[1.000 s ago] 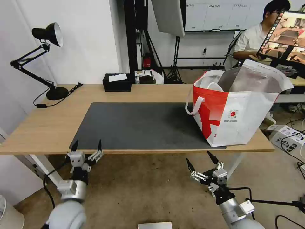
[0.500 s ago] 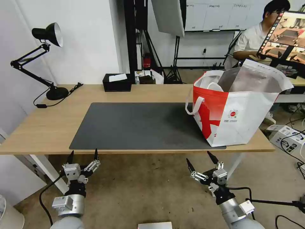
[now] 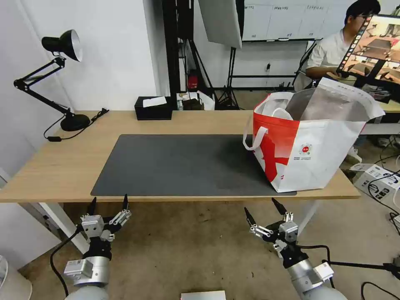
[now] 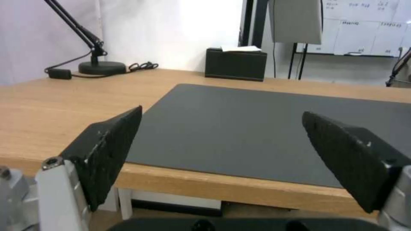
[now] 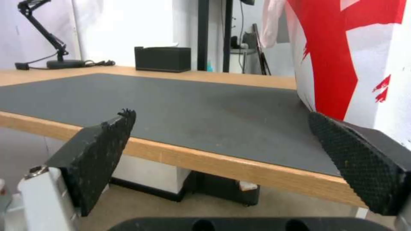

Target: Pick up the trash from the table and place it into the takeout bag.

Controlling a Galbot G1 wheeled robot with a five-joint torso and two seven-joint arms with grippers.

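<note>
Across the middle of the head view we see the light-wood worktop, a dark grey mat covering its centre. At right of the frame the takeout bag stands upright, part on the mat's corner, its foil-lined mouth open. Upper left we find a black desk lamp; a black tissue box sits at the far edge. Lower left, below the worktop's near edge, our left tool hangs with fingers spread and empty. Lower right, the right tool hangs likewise, spread and empty, above the brown floor.
</note>
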